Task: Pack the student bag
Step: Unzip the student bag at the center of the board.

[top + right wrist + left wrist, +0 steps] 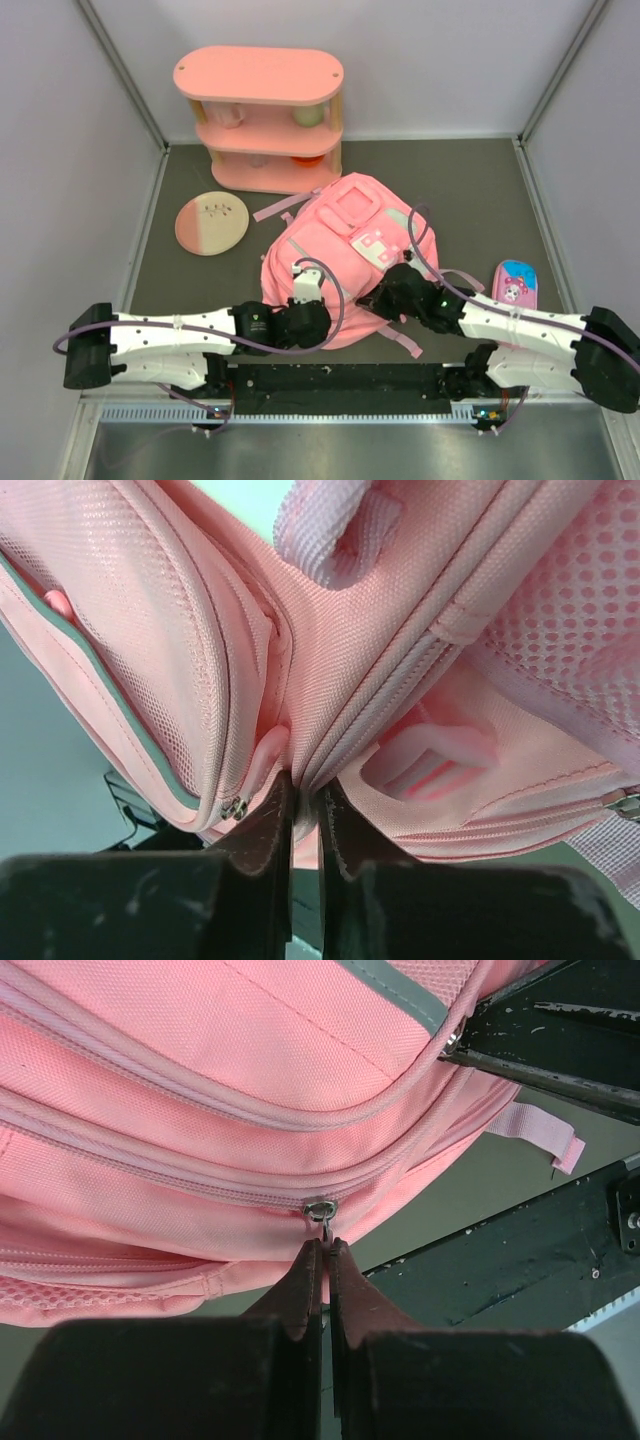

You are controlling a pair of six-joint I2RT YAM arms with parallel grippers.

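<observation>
The backpack (340, 250) lies flat in the middle of the table (480, 200), front pockets and buckle flap facing up. Its near edge sits right at both arms. The pink shelf (260, 120) stands beyond it and a small pencil case (515, 283) lies apart to the right.

We judge it to be soft and floppy. The woven fabric will sag and fold wherever it is lifted, and an empty bag should weigh little (nothing shows what is inside). It is not fragile, but the cloth can slide or bunch under a pull. The firm places to hold are the zip hardware, the stitched seams and the webbing straps, not the loose panels.

The left gripper (325, 1252) meets the near-left side of the bag. Its jaws are clenched on the small metal zip pull (323, 1226), which hangs from a closed zip line running across the left wrist view. The right gripper (305, 790) is pressed up against the near-right side. Its jaws are drawn almost together, and pink cloth shows between them where two panels meet at a seam, so we read it as pinching the bag there. A second zip slider sits just left of those fingers, outside the grip.

We think the bag will creep toward whichever arm pulls unless the other arm holds it back.
</observation>
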